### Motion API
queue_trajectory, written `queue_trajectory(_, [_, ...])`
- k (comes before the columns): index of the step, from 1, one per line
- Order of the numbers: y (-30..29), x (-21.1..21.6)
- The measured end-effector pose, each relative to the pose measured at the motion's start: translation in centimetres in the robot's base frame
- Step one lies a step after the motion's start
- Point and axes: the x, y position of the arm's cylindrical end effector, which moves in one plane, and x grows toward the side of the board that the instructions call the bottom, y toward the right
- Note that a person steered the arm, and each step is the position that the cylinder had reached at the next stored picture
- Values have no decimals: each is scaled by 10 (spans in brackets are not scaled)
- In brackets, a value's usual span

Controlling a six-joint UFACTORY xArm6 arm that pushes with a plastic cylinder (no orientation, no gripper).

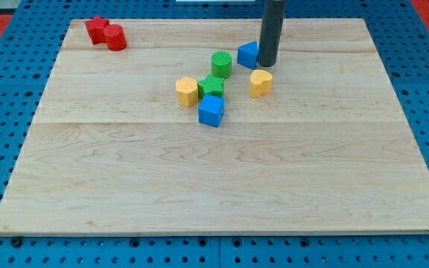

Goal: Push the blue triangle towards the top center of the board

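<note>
The blue triangle (247,54) lies on the wooden board (222,186) well above the middle, right of centre. My tip (266,64) touches the triangle's right side, and the dark rod hides part of that side. A green cylinder (221,64) stands just left of the triangle. A yellow heart-shaped block (260,83) sits just below my tip.
A green star-shaped block (211,87), a yellow hexagonal block (187,91) and a blue cube (211,111) cluster below the cylinder. Two red blocks (105,33) sit together at the board's top left corner. Blue pegboard (6,89) surrounds the board.
</note>
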Motion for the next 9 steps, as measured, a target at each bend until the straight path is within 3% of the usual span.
queue_trajectory(3, [-44,-7])
queue_trajectory(7, [-68,-75])
queue_trajectory(8, [-51,-53])
queue_trajectory(9, [4,3])
